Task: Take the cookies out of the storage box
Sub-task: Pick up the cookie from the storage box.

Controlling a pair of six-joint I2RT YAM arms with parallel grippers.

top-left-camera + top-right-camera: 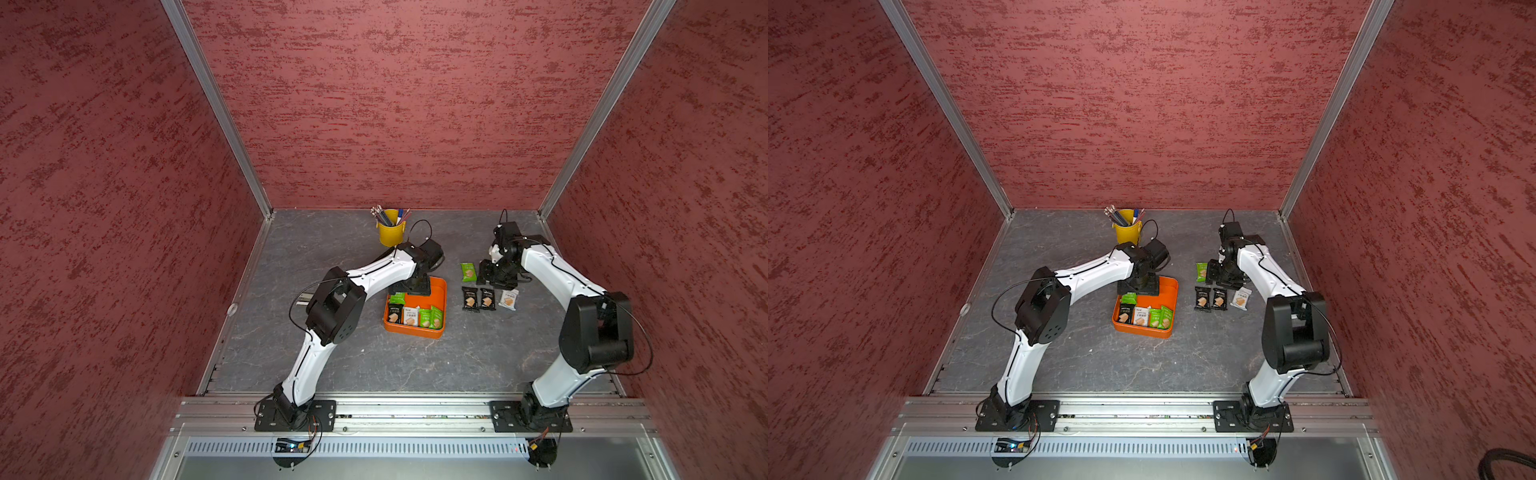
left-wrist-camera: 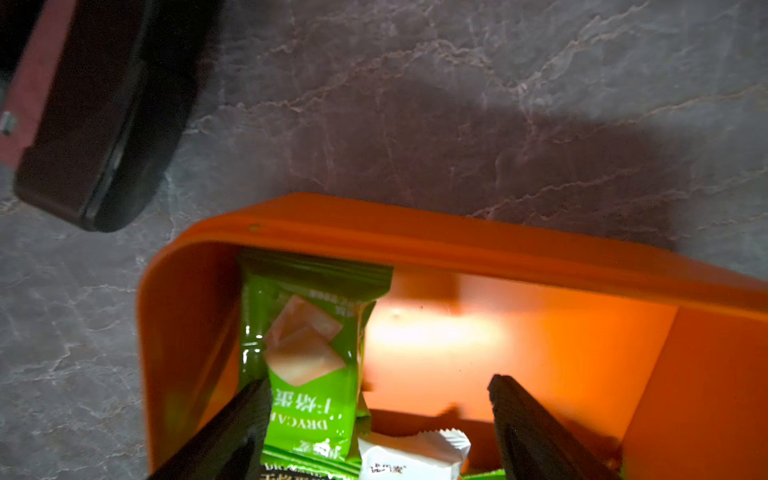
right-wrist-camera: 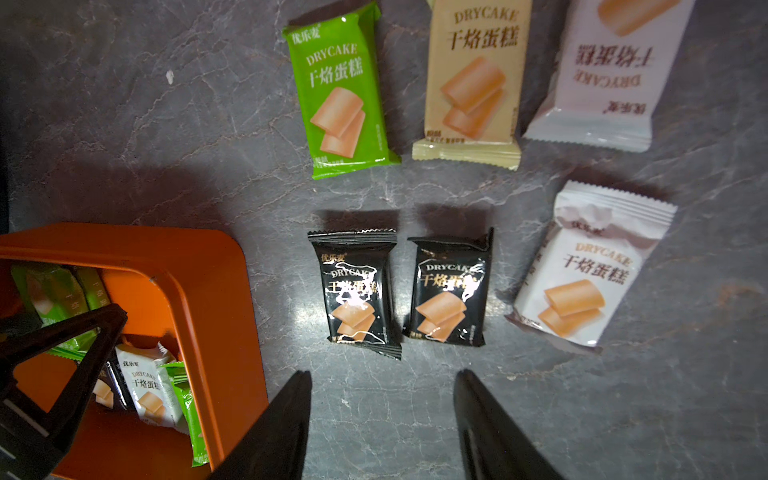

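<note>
**left claw in the box, few ways this grab could go sideways**

Driving remote atm. Left claw is down inside the storage box mid-bench, jaws spread wide, nothing in them. One finger is right at the edge of a green packet lying along the box's 9 o'clock wall. Cant tell if it's touching. The other finger is over bare orange floor. Four more cookies are lined up on the 6 o'clock wall, and six are out on the bench at 3 o'clock of the box.

Right claw hangs over the bench by those, jaws partway apart, empty.

Worries imo:
- That finger has v little room between packet and wall. Come down a bit off and it lands on the wrapper, or jams on the wall and drags the whole box.
- The packet's end seems to overlap another one, so I might lift two or flick one.
- Shiny wrapper, prob slips if pinched by the edge.
- Right arm is parked close at 3 o'clock, so the carry-out path is tight.
</note>
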